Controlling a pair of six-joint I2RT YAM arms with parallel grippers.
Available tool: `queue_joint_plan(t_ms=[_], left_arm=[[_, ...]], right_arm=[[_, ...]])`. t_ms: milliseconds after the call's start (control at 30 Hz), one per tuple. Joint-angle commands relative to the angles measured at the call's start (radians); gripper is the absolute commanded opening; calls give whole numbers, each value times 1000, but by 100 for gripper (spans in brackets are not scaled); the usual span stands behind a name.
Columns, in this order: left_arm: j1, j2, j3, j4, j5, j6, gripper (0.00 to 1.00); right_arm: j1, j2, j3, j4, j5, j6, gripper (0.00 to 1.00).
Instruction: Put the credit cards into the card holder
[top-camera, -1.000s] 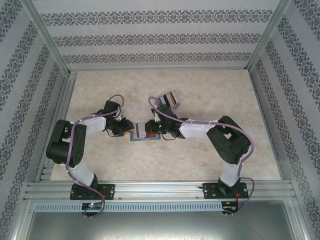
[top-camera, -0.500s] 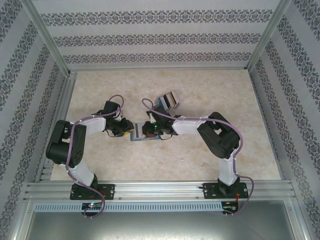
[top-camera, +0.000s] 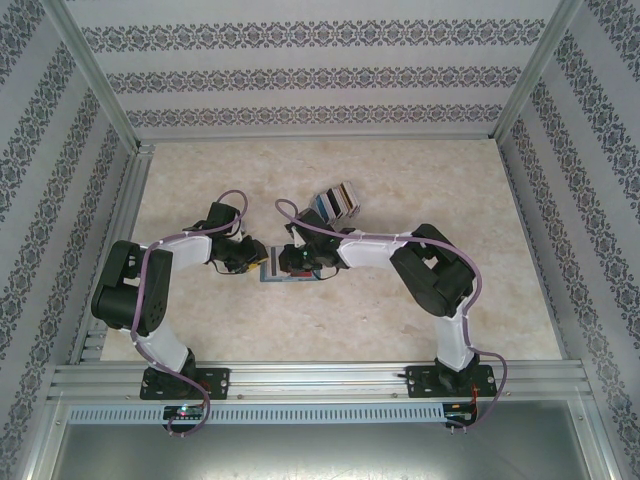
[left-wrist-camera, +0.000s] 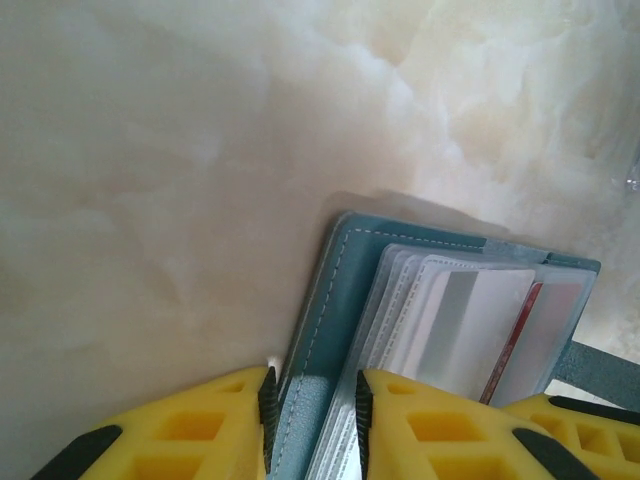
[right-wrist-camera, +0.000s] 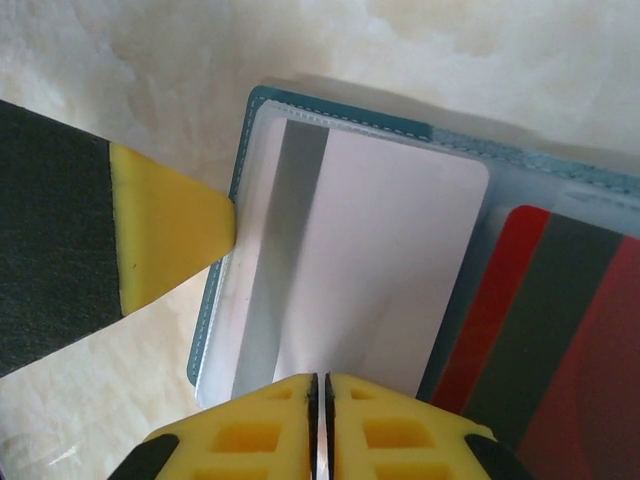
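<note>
While the table (top-camera: 420, 180) gives open room on the outer side of each arm, the work sits in the narrow gap between the grippers.

Card holder (left-wrist-camera: 330, 300): lying open and flat, its teal cover edge clamped by the left gripper (left-wrist-camera: 312, 410).

Loose cards (top-camera: 335, 200): a fanned stack beyond the right gripper, apart from the holder, not yet filed.

Whitish card (right-wrist-camera: 380, 270): pinched at its near edge by the right gripper (right-wrist-camera: 320, 385), jaws pressed almost together on it. It appears to be partly inside a clear sleeve.

Red card (right-wrist-camera: 510, 330): just right of it, seemingly seated.

Judgement: one card in, one going in, the stack left.

Edges: the card's far corners sit close to the stitched border. The left finger touches the holder ahead-left, so sideways room is tight.
</note>
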Motion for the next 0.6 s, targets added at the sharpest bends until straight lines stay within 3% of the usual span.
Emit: queue_joint_plan(t_ms=[0, 267, 567], left_arm=[[2, -15, -22, -9, 5, -10, 30], [3, -23, -18, -29, -5, 3, 30], [3, -20, -1, -49, -14, 14, 30]], right_arm=[[19, 24, 34, -41, 8, -25, 16], [21, -10, 34, -69, 17, -39, 24], [-19, -185, -4, -161, 58, -98, 31]])
